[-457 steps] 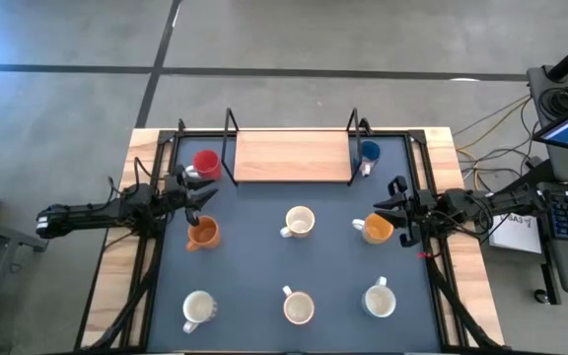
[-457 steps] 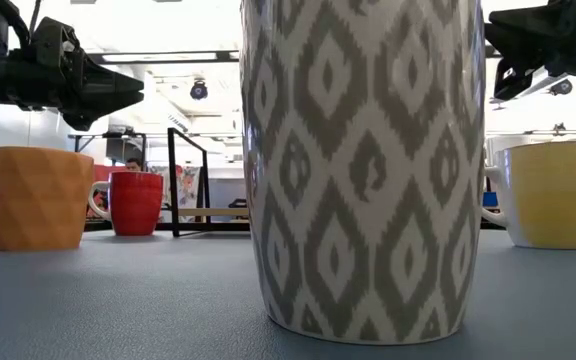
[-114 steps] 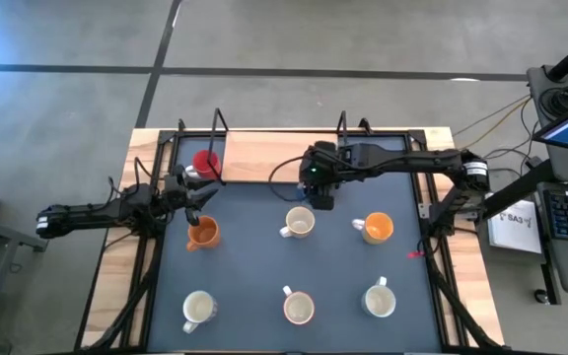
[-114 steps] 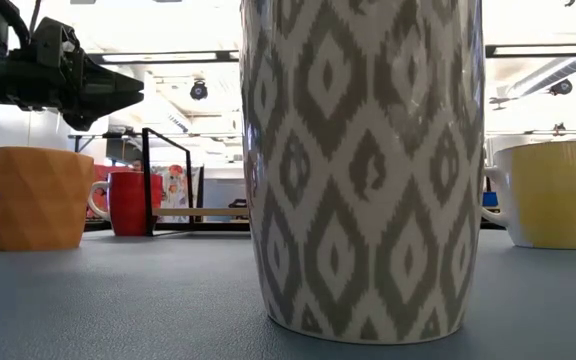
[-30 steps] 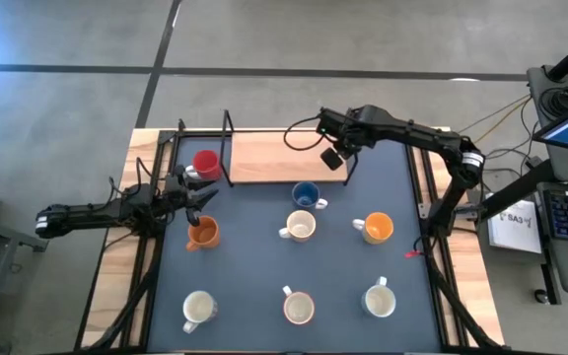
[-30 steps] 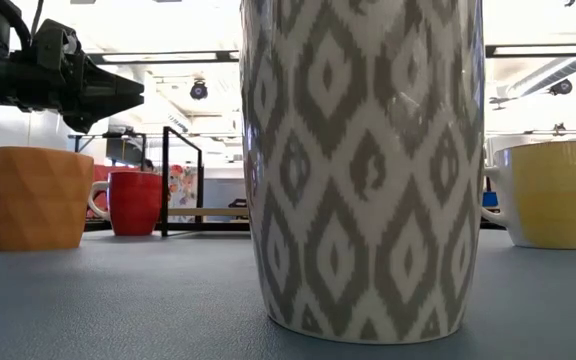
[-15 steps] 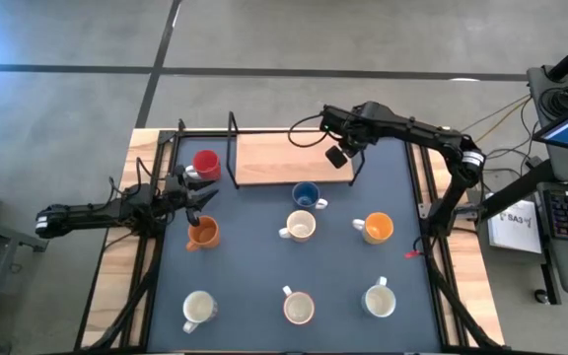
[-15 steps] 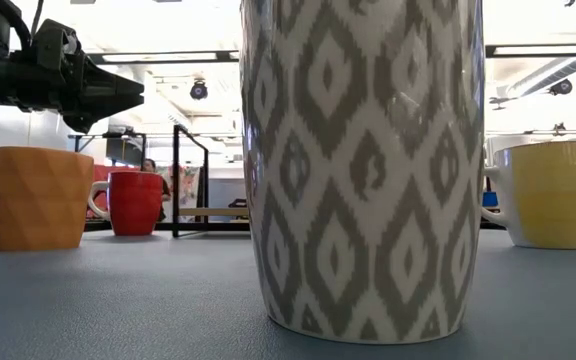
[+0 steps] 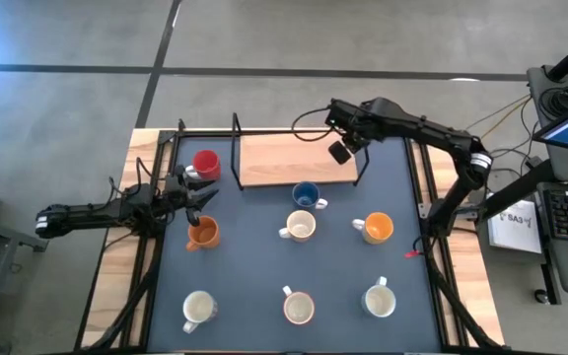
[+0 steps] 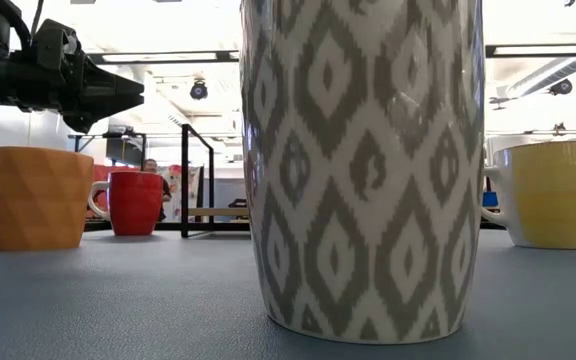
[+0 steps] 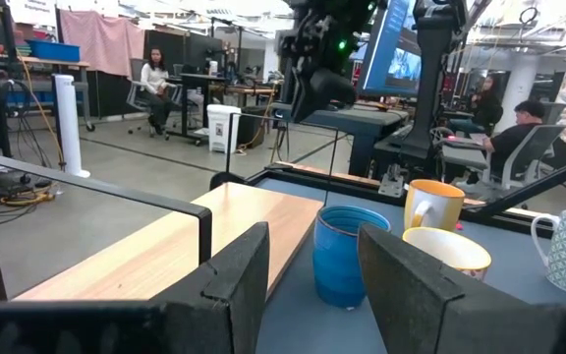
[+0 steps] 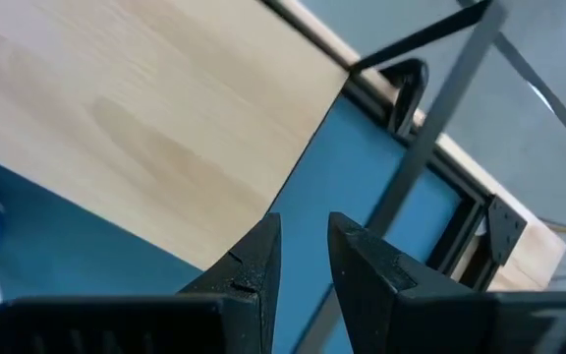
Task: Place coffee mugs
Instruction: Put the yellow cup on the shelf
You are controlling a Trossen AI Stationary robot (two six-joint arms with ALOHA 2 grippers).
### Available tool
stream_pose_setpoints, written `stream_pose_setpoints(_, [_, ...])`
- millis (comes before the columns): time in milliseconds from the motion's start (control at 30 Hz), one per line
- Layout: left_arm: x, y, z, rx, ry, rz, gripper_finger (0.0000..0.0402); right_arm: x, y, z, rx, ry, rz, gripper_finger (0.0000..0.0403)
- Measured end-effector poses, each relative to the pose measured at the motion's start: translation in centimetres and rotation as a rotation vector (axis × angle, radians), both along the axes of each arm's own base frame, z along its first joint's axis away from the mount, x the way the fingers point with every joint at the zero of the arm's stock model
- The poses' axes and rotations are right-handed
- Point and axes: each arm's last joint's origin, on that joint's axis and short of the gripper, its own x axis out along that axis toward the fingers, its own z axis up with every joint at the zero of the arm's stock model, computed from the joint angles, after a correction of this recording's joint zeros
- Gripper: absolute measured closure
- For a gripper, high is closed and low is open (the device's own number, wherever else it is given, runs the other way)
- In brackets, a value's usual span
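We judge the blue mug (image 9: 306,194), near the table's (image 9: 417,296) back edge, rigid, glazed, fragile: grip the rim. Right gripper (image 9: 342,150) is empty, jaws narrowly parted; left gripper (image 9: 197,196) is open.

We are seeing eight mugs standing upright on dark mat (image 9: 254,266). Red mug (image 9: 206,163) sitting at mat's far left corner. Blue mug (image 9: 306,195) sitting mid-far, white mug (image 9: 300,225) just nearer. Orange mugs (image 9: 202,233) (image 9: 378,228) flanking centre. Three pale mugs (image 9: 198,310) (image 9: 299,309) (image 9: 380,300) lining mat's near edge.
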Motion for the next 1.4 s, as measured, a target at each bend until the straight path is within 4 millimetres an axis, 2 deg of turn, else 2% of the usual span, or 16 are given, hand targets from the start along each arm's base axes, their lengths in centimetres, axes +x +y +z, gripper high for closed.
stream_pose_setpoints(100, [0.0,0.0,0.0,0.0,0.0,0.0,0.026,-0.4,0.9,0.8,-0.005,-0.031,0.008,0.0326])
stream_pose_setpoints(233, [0.0,0.0,0.0,0.0,0.0,0.0,0.026,-0.4,3.3,1.3,0.079,-0.097,0.075,0.0326])
stream_pose_setpoints(400, [0.0,0.0,0.0,0.0,0.0,0.0,0.026,0.1,7.6,1.6,0.159,-0.084,0.196,0.0326])
stream_pose_setpoints(633, [0.0,0.0,0.0,0.0,0.0,0.0,0.026,-0.7,14.3,1.2,0.22,0.167,0.498,0.0326])
stream_pose_setpoints(833, [0.0,0.0,0.0,0.0,0.0,0.001,0.026,-0.7,19.3,0.3,0.3,0.149,0.662,0.0325])
stream_pose_setpoints(967, [0.0,0.0,0.0,0.0,0.0,0.0,0.026,-0.9,20.9,-1.0,0.308,0.197,0.651,0.0311])
stream_pose_setpoints(1233, [0.0,0.0,0.0,0.0,0.001,0.001,0.026,-1.9,22.7,-4.6,0.368,0.29,0.631,0.0265])
stream_pose_setpoints(1400, [0.0,0.0,0.0,0.0,0.0,0.0,0.026,-2.6,23.7,-6.6,0.392,0.332,0.659,0.0253])
